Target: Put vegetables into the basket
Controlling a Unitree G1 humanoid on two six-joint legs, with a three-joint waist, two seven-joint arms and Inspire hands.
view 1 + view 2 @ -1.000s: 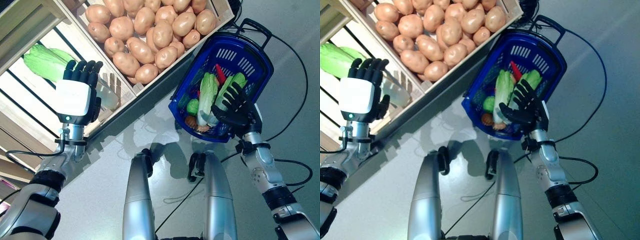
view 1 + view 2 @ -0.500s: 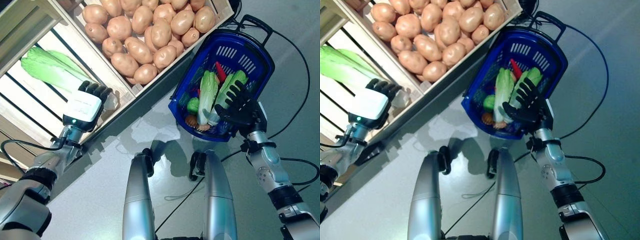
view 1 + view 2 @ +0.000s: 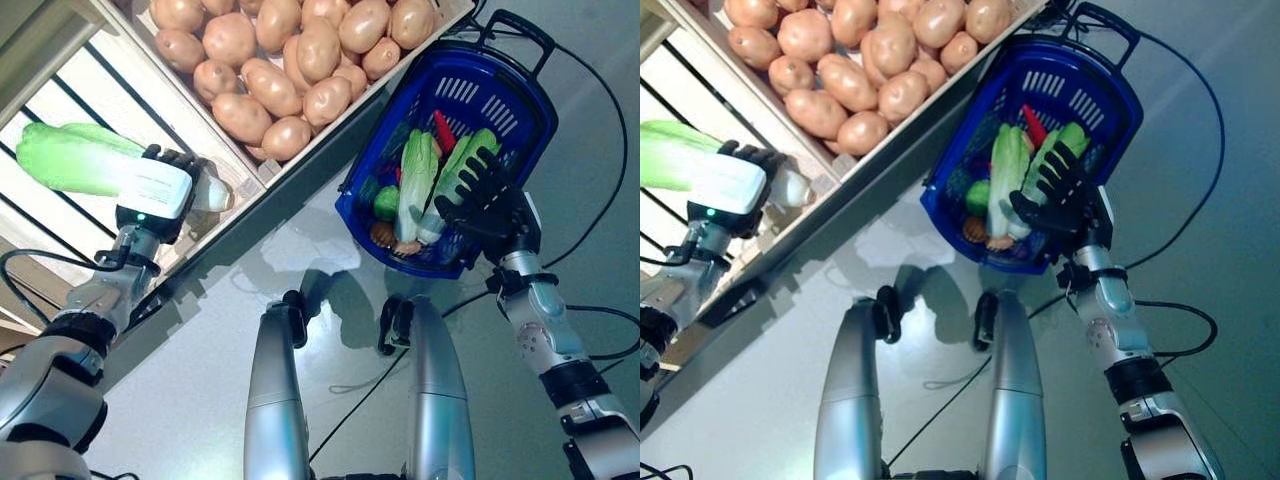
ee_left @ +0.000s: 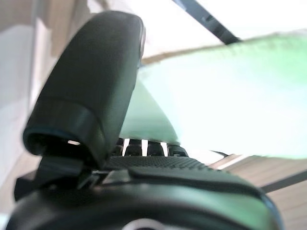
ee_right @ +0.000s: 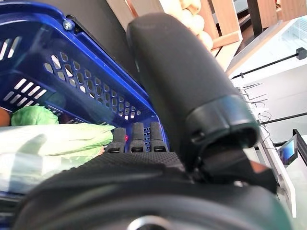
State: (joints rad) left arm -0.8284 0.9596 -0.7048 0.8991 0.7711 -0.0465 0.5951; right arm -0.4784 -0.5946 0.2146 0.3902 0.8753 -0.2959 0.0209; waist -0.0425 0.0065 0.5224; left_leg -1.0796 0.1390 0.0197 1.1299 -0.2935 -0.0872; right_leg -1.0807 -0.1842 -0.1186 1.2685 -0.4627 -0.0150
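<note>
Left hand: the left hand reaches into the slatted wooden crate on the robot's left and lies over the pale stalk end of a green cabbage. In the left wrist view the thumb stands apart from the spread fingers, so the hand is open at that vegetable.

Cabbage: it lies on the crate's slats, leafy end pointing away from the hand, pale base sticking out past the fingers on the other side.

Right hand: the right hand sits at the near rim of the blue basket, fingers spread and fairly straight over the contents. The right wrist view shows straight fingers lying along the basket wall; they curl round nothing, so the hand is open.

Basket: a blue plastic basket with a black handle, standing on the grey floor on the robot's right, just beside the corner of the potato crate.

Basket contents: one long green cabbage, a second green leafy vegetable partly under the right hand, a red pepper, a small round green vegetable and something orange-brown near the front rim.

Potato crate: a wooden crate heaped with brown potatoes, next to the slatted crate.
</note>
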